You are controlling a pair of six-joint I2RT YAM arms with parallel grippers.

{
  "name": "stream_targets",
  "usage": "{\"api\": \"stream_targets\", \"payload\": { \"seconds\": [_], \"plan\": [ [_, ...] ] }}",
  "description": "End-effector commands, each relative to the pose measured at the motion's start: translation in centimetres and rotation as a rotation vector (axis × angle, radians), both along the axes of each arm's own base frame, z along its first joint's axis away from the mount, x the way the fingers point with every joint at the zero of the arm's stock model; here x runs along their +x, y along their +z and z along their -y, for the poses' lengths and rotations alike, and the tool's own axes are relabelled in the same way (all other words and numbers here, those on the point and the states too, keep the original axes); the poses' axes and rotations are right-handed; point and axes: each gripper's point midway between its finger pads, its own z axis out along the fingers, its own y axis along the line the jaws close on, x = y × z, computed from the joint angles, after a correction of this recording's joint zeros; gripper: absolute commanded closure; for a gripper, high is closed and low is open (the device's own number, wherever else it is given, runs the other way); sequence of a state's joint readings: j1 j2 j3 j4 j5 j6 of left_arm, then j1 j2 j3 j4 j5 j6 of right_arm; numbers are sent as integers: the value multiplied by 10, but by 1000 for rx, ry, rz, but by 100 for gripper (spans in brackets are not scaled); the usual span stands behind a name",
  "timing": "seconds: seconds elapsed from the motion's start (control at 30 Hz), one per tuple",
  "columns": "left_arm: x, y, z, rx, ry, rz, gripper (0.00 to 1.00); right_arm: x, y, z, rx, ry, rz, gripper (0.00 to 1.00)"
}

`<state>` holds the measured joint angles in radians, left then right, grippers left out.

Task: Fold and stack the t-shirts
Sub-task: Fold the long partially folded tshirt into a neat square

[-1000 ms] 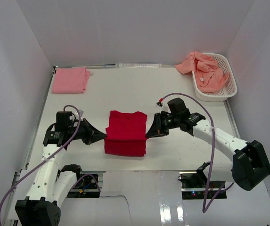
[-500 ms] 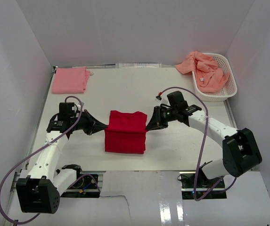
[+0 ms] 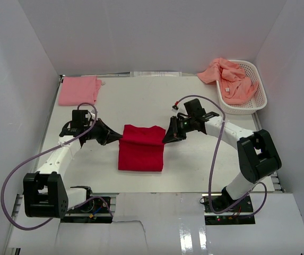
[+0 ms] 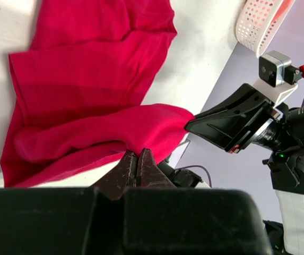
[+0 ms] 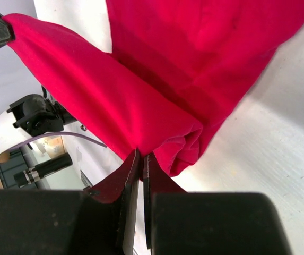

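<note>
The bright red t-shirt (image 3: 141, 147) lies partly folded at the table's middle. My left gripper (image 3: 119, 139) is shut on its left edge and my right gripper (image 3: 165, 139) is shut on its right edge, both holding the far fold lifted. In the left wrist view the red cloth (image 4: 88, 101) is pinched at my left gripper (image 4: 137, 155). In the right wrist view the red fold (image 5: 157, 101) is pinched at my right gripper (image 5: 141, 157). A folded light pink t-shirt (image 3: 79, 90) lies at the back left. Salmon-orange t-shirts (image 3: 230, 78) are heaped at the back right.
A white latticed plastic basket (image 3: 260, 97) stands at the back right and holds the salmon-orange heap, part of which spills over its left rim. White walls close in the table on three sides. Purple cables loop from both arms.
Both grippers have moved away from me toward the table's back, carrying the red shirt's held edge over the rest of it. The shirt's footprint is shorter.
</note>
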<state>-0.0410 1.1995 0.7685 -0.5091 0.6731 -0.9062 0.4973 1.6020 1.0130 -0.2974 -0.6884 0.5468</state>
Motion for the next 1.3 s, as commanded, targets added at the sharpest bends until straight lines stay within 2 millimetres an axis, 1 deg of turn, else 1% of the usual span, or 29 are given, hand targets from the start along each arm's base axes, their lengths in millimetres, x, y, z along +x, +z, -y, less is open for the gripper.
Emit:
{"api": "stream_targets", "payload": {
  "seconds": [0.0,0.13,0.2,0.23,0.3,0.33,0.37,0.43,0.5,0.6,0.67,0.83,0.9,1.03,1.07,1.13,1.17,1.2,1.27],
  "plan": [
    [22,3,-3,7,10,84,100,16,6,-3,12,12,49,92],
    [35,-6,-3,14,7,75,100,26,-5,-4,1,9,36,92],
    [41,-11,-3,15,2,70,100,33,-4,-6,4,7,46,92],
    [43,-13,-3,15,2,67,100,35,-8,-6,0,8,39,92],
    [48,-18,-2,13,-3,59,100,42,-6,-8,3,6,47,92],
    [49,-20,-2,14,-4,57,100,44,-9,-8,0,5,41,92],
    [52,-23,-2,12,-3,53,100,48,-6,-10,4,4,50,92],
    [54,-26,-2,11,-5,52,100,52,-10,-10,0,0,44,92],
    [59,-29,-2,14,-4,50,100,57,-8,-12,3,-2,54,92],
    [67,-29,-2,14,0,60,100,63,-11,-11,-1,-7,49,92],
    [71,-33,-2,17,0,55,100,67,-14,-10,-2,-10,48,92],
    [86,-34,-2,25,-4,72,99,72,-23,-7,-13,-11,46,91],
    [89,-39,-3,30,-5,66,93,76,-24,-6,-16,-13,56,90],
    [96,-39,-5,45,3,77,92,88,-29,-4,-31,-24,83,90],
    [97,-42,-6,50,6,71,91,92,-27,-5,-27,-23,92,90],
    [101,-44,-7,57,10,74,90,96,-32,-6,-27,-20,95,89],
    [103,-46,-7,61,12,71,89,101,-30,-8,-25,-22,111,89],
    [104,-48,-8,64,17,68,87,103,-36,-8,-30,-21,105,88],
    [109,-47,-8,65,18,80,75,110,-38,-8,-40,-29,119,85]
  ]
}}
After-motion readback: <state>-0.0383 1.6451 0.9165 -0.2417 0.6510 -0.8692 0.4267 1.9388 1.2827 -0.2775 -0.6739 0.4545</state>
